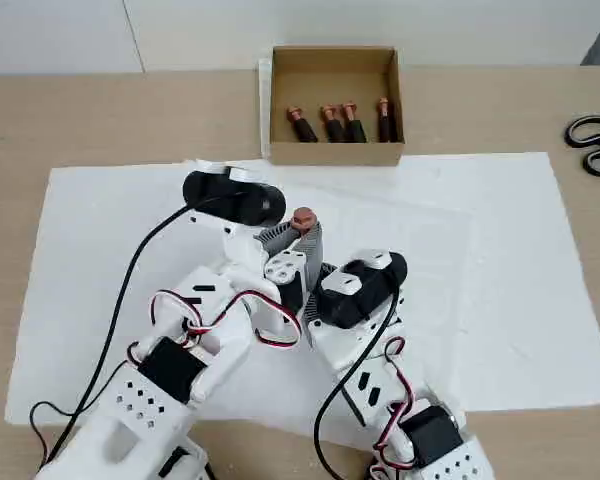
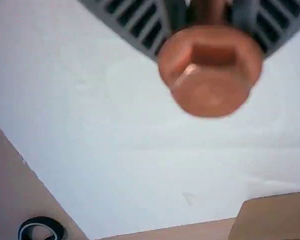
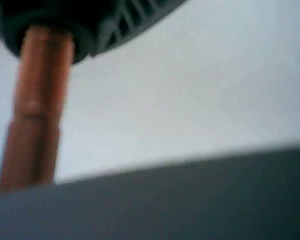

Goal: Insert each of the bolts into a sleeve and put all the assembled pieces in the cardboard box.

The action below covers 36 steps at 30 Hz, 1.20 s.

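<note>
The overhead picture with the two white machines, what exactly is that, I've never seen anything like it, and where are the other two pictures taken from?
Those are two small robot arms at a table, each ending in a gripper. The overhead picture comes from a fixed camera above. The other two come from cameras on the arms' wrists, looking past each gripper. On the table lie a white sheet, scissors, and a cardboard box holding four bolts already in black sleeves. The left gripper holds a copper bolt by its stem, head up. The right gripper is close beside it; its camera shows the stem entering a dark piece, probably a sleeve. Whether it grips that, I can't tell.
</note>
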Tool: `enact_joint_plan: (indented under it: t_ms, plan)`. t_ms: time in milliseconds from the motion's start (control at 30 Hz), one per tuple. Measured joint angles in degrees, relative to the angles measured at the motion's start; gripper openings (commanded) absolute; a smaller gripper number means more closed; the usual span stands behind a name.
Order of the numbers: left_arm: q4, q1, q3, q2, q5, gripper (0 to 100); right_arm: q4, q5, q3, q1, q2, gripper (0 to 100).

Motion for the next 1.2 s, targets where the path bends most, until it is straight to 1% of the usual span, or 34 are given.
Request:
enact_joint_plan:
  t_ms: [267,1200]
  plan:
    - [0.00,0.00,0.26,0.00,0.00,1,0.00,0.00,0.00,0.00,0.00,0.4]
    - [-0.62,0.44,10.37,-1.23,0.00,1,0.09,0.00,0.44,-0.18,0.18,0.4]
